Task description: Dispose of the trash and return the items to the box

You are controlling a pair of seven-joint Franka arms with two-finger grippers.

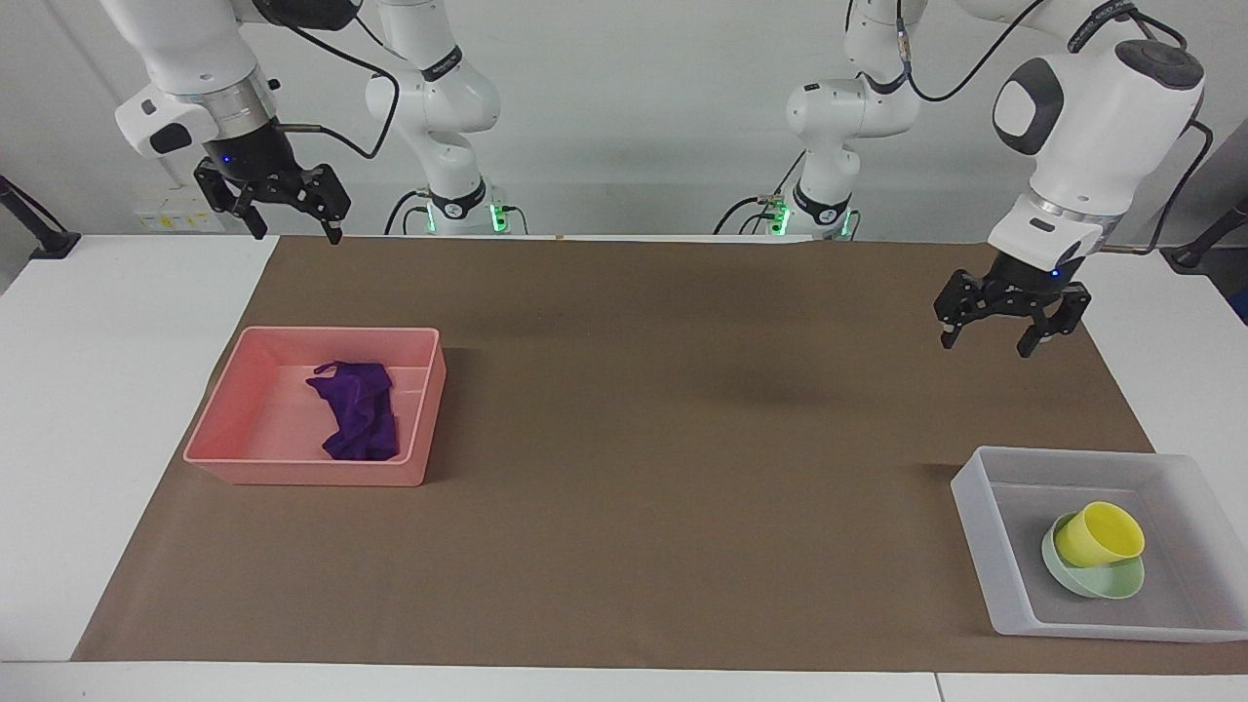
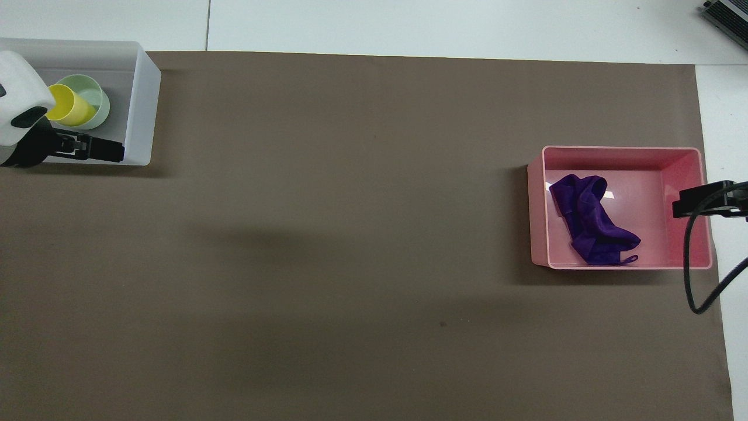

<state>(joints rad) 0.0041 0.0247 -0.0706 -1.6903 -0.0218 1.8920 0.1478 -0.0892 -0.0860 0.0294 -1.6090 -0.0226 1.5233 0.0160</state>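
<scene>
both grippers (image 1: 1009, 330) (image 1: 285, 216) hang open, cup (image 1: 1100, 534) in bowl (image 1: 1107, 581).

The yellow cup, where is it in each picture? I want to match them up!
Facing view: the yellow cup sits low in the right corner, tipped in the green bowl inside the grey box.
Overhead view: the yellow cup is in the top left corner, in the same bowl and box.
Shared landmark: the pink tray holding the purple cloth, at the table's other end.
</scene>
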